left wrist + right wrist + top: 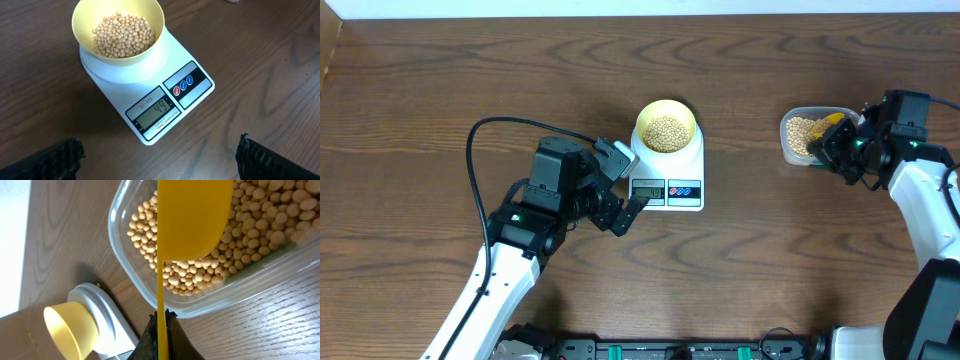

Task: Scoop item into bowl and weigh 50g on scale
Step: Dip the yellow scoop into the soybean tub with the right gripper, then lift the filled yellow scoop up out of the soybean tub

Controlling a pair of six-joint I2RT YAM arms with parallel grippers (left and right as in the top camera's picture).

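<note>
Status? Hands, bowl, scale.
Left hand open beside scale. Right hand gripping scoop over bean tub. Bowl of beans on scale, reading 49. Nothing blocking.

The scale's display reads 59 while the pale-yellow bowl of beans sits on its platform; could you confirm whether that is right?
Not quite: the display reads 49, not 59, as the left wrist view shows. The rest holds: the pale-yellow bowl of beans sits on the platform of the scale.

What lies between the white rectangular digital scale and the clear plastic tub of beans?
Nothing: in the overhead view, only bare brown wooden table separates the white rectangular scale from the clear plastic tub.
</note>
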